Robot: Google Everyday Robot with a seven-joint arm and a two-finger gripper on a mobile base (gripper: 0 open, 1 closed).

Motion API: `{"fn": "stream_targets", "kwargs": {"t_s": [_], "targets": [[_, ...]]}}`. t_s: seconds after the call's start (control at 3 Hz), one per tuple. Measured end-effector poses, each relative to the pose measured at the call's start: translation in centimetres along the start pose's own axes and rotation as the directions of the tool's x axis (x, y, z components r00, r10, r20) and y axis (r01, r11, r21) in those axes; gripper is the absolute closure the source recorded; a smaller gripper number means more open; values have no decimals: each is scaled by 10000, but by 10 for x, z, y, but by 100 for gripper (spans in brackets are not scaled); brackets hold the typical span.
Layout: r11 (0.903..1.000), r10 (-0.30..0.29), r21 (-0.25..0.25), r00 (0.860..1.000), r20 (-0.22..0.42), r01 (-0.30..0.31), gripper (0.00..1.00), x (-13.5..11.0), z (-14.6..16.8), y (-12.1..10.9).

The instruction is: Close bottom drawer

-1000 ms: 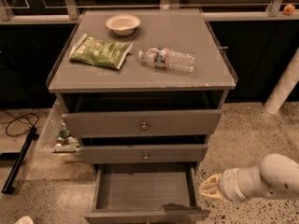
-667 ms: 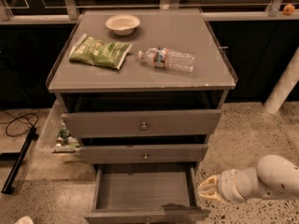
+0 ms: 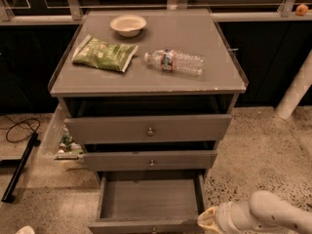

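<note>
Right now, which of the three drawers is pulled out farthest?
The bottom drawer: its whole inside floor shows, while the top drawer and middle drawer stick out only slightly. The gripper sits beside its right front corner.

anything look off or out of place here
The bottom drawer stands pulled far out. A water bottle lies on its side on the cabinet top. The end effector sits low right, by the drawer's front corner.
</note>
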State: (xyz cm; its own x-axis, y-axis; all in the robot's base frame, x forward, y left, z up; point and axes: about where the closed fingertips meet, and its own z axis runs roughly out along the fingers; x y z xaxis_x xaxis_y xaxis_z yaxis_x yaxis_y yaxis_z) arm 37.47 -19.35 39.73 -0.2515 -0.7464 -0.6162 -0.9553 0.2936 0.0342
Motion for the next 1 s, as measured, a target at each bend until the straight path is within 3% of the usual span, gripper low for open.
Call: {"fn": "stream_targets", "kwargs": {"t_s": [0.33, 0.67, 1.0], "targets": [[9999, -117, 73, 9994, 338, 115, 100, 15, 38, -2], [9999, -115, 72, 9994, 338, 113, 100, 15, 39, -2], [9999, 117, -34, 9995, 308, -116, 100, 26, 66, 0]]}}
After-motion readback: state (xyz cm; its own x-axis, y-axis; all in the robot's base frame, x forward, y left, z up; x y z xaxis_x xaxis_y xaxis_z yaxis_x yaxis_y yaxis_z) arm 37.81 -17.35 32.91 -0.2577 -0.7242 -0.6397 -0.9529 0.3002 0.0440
